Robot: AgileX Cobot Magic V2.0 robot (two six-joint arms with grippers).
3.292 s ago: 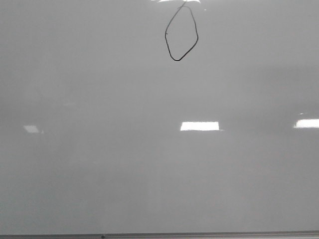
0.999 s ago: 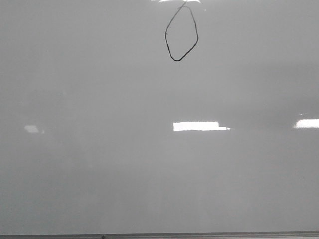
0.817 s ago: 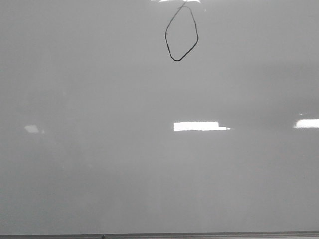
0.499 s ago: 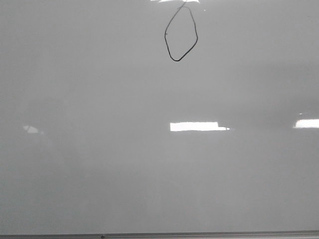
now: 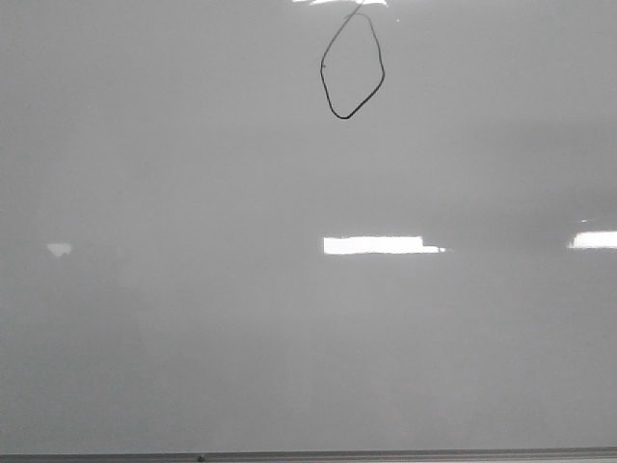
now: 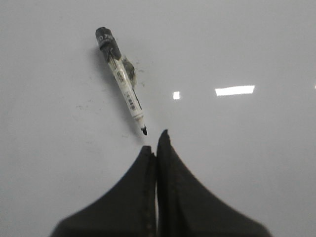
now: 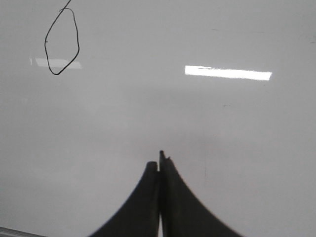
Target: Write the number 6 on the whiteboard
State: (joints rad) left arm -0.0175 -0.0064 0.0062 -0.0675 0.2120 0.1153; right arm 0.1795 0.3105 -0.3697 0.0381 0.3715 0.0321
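The whiteboard point(image 5: 193, 318) fills the front view, pale grey and glossy. The number 6 point(image 5: 352, 66) is a thin black loop with a short tail near its top middle. It also shows in the right wrist view point(image 7: 61, 43). A marker point(image 6: 120, 80) with a black cap end and a bare tip lies loose on the board in the left wrist view, its tip just beyond my left gripper point(image 6: 154, 143). The left gripper is shut and empty. My right gripper point(image 7: 159, 160) is shut and empty, away from the loop. Neither gripper shows in the front view.
A thin grey edge point(image 5: 386, 454) runs along the board's bottom, with a tiny dark speck point(image 5: 199, 458) on it. Bright light reflections point(image 5: 383, 245) lie on the board. A dark smudge point(image 6: 129, 71) sits under the marker.
The drawn loop has not changed. The bright reflection in the middle of the board has widened to the left, and the faint one at the left has shifted slightly.
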